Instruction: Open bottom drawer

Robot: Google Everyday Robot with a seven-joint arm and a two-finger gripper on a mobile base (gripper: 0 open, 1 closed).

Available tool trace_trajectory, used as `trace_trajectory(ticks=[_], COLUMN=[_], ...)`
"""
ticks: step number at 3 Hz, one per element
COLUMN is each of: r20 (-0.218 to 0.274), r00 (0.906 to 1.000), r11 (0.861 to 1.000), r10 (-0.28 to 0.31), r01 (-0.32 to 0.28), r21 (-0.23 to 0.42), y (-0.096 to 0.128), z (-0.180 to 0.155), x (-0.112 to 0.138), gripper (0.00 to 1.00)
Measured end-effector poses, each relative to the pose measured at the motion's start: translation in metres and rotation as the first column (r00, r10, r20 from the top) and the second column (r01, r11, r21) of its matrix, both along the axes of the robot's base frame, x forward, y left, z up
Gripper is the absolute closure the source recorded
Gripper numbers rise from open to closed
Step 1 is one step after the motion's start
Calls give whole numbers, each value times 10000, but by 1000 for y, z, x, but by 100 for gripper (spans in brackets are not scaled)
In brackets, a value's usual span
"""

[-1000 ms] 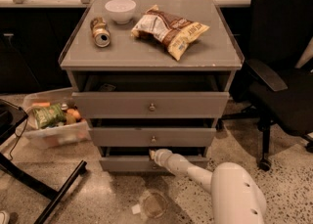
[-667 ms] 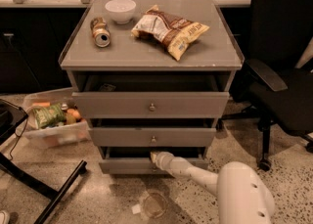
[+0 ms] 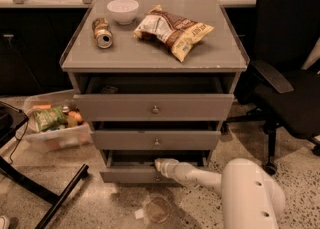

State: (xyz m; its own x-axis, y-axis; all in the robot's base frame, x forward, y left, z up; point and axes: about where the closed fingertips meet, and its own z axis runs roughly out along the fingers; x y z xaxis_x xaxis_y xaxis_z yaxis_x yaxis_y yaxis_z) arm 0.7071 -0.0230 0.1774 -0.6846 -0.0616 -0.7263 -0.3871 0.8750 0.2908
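The grey cabinet (image 3: 150, 60) has three drawers, each with a small round knob. The bottom drawer (image 3: 125, 174) has the slimmest front and stands slightly out, with a dark gap above its panel. My gripper (image 3: 160, 166) is at the middle of that front, at its top edge, just above the knob. My white arm (image 3: 210, 179) reaches in from the lower right. The middle drawer (image 3: 156, 139) and the top drawer (image 3: 155, 107) also stand a little out.
On top lie a white bowl (image 3: 123, 10), a tipped can (image 3: 103, 32) and a snack bag (image 3: 172, 29). A clear bin of food (image 3: 55, 123) is on the floor at left, a black office chair (image 3: 287, 78) at right, a black frame leg (image 3: 60, 193) at lower left, and a clear cup (image 3: 157, 209) in front.
My gripper stays at the bottom drawer's front. The drawer front appears slightly lower and further out. My arm's bulky link has shifted right.
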Motion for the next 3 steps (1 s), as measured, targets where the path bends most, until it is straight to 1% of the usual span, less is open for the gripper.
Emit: trace_trajectory(ticks=[1, 2, 3], r20=[40, -730, -1260], r00=[9964, 9751, 9606], r11=[9837, 9162, 8803], r10=[848, 2096, 2479], r01=[-831, -2219, -2777], r21=[-1596, -3336, -3847], y=[-6, -12, -21], z=[31, 28, 19], x=[-5, -40, -62], gripper=[100, 100, 83])
